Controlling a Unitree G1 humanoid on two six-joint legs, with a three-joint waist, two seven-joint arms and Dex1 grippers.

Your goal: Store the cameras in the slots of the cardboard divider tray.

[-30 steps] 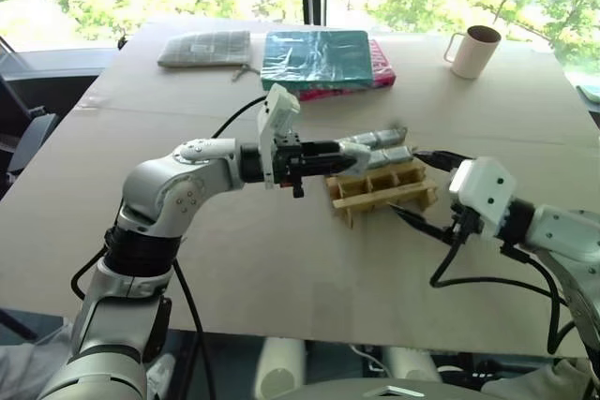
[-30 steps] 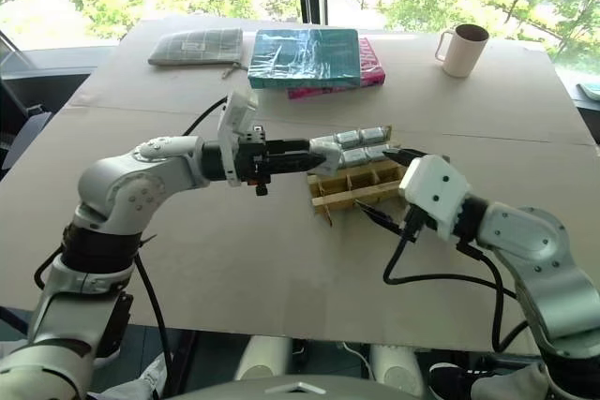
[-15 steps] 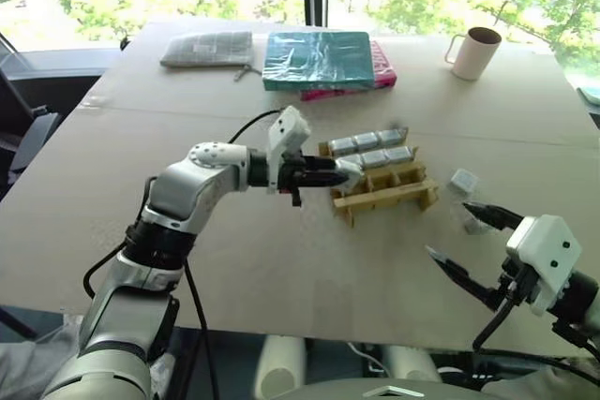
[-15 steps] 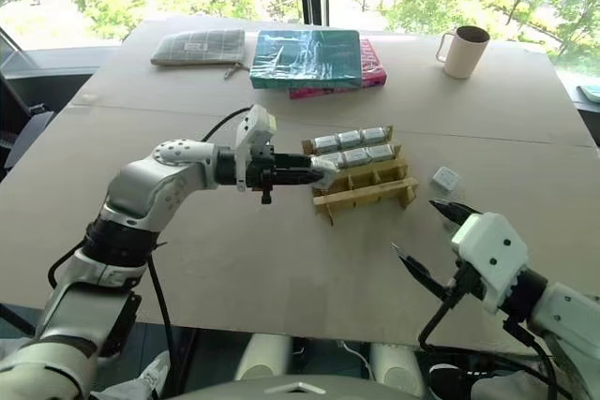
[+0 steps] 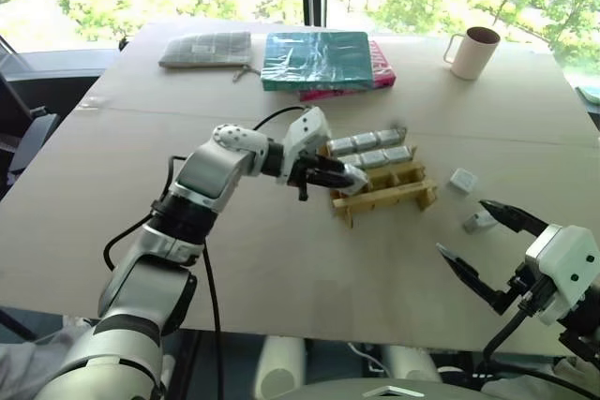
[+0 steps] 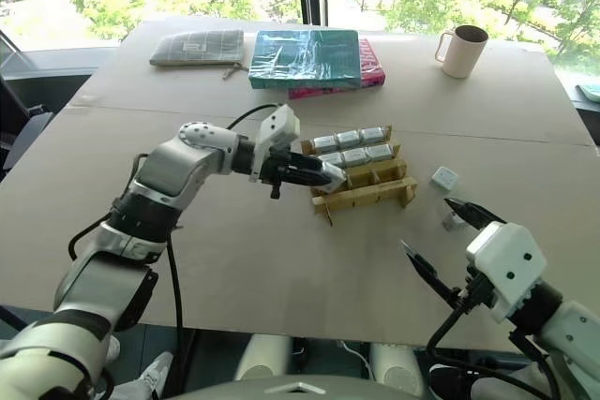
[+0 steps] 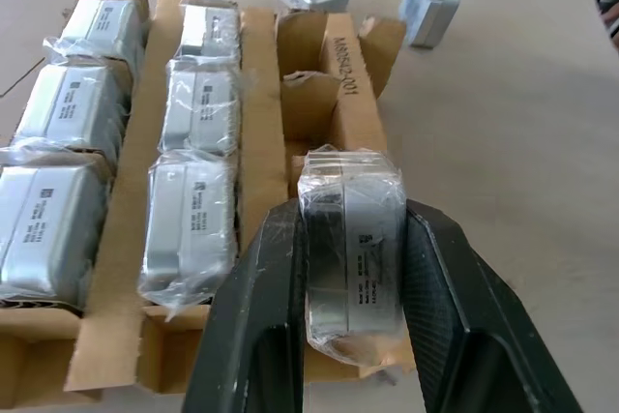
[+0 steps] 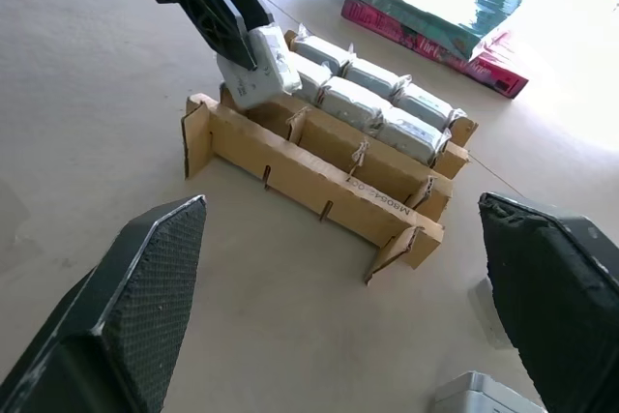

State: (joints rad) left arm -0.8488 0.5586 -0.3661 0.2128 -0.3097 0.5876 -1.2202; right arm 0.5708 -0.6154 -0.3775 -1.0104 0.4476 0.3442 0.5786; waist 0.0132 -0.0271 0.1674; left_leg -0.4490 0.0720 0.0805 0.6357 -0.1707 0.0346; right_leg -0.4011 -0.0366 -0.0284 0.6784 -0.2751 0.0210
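Left arm stretched forward and across to the right, wrist tipped downward, left tool (image 5: 349, 177) clamped tight around a wrapped camera (image 7: 353, 239). Right arm drawn in low near the body, right tool (image 5: 483, 248) spread wide, holding nothing.

My head pair looks forward and down over the counter (image 5: 281, 259), my left wrist view sits close above the cardboard divider tray (image 7: 259, 123), and my right wrist view faces that same tray from farther back.
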